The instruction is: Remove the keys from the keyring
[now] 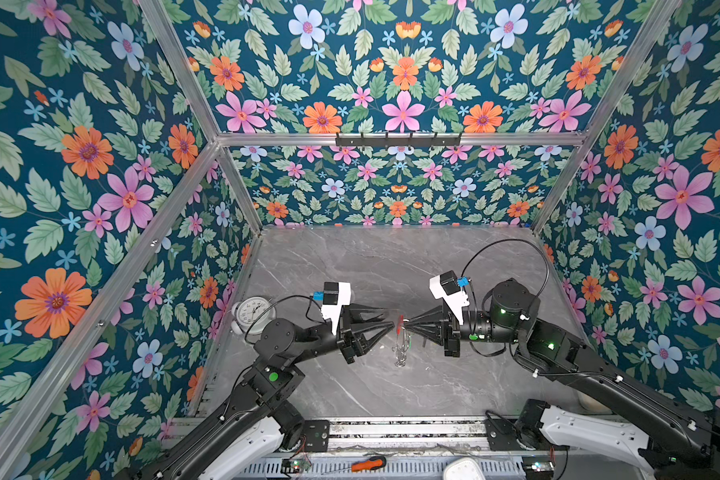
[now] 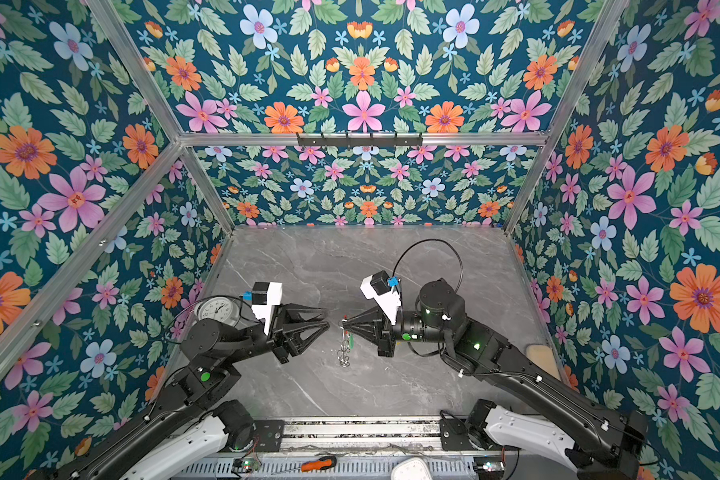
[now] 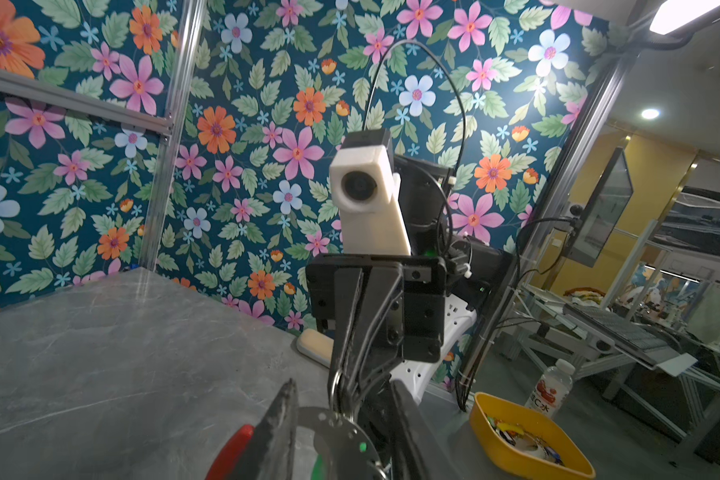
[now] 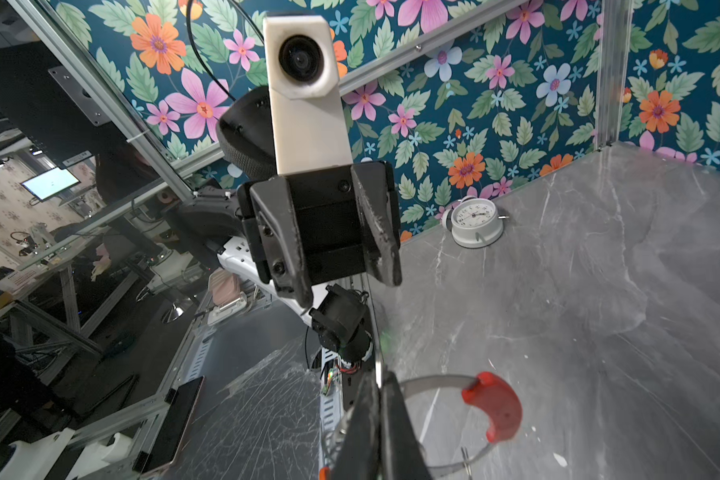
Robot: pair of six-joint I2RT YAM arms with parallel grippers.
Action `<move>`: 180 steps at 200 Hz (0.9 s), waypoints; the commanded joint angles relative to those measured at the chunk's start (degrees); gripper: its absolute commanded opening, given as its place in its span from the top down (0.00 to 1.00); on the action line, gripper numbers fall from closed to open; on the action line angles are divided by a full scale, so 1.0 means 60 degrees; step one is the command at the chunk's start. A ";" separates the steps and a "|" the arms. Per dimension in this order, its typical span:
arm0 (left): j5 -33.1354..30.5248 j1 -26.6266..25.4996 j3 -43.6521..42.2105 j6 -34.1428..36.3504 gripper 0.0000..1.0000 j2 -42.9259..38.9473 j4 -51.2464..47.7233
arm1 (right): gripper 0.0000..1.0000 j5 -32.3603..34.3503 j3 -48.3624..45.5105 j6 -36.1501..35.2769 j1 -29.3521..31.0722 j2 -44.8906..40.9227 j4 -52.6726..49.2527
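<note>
The keyring, a thin grey hoop (image 4: 433,380) with a curved red section (image 4: 495,407), is held up over the marble table. My right gripper (image 4: 379,399) is shut on its band. In both top views the hoop shows edge-on, red section (image 1: 400,323) (image 2: 343,322) uppermost. The keys (image 1: 400,353) (image 2: 344,353) and a green tag (image 2: 351,340) dangle below it. My left gripper (image 1: 389,318) (image 2: 328,318) faces the right one, open. In the left wrist view the hoop (image 3: 333,424) is just beyond its spread fingers (image 3: 279,424), apart from both.
A white alarm clock (image 1: 252,313) (image 4: 476,222) stands at the table's left edge. A beige pad (image 2: 539,357) lies at the right edge. An orange-handled screwdriver (image 1: 368,463) rests on the front rail. A yellow bowl (image 3: 524,436) and a bottle (image 3: 551,388) sit outside the enclosure.
</note>
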 commanded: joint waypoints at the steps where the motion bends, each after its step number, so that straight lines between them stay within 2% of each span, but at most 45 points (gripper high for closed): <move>1: 0.0628 0.0011 0.0421 0.0632 0.62 0.0158 -0.1618 | 1.00 -0.0540 0.0466 -0.0667 -0.0117 -0.0030 -0.1428; 66: 0.1905 0.0014 0.1103 0.0695 0.61 0.0970 -0.2072 | 1.00 -0.0779 0.1555 -0.1564 -0.0155 0.0418 -0.3517; 105: 0.2369 0.0011 0.1126 0.0518 0.62 0.1361 -0.1734 | 1.00 -0.0662 0.1626 -0.1557 -0.0160 0.0570 -0.3434; 180: 0.2749 0.0004 0.1117 0.0323 0.72 0.1673 -0.1281 | 1.00 -0.0530 0.1785 -0.1575 -0.0162 0.0832 -0.3475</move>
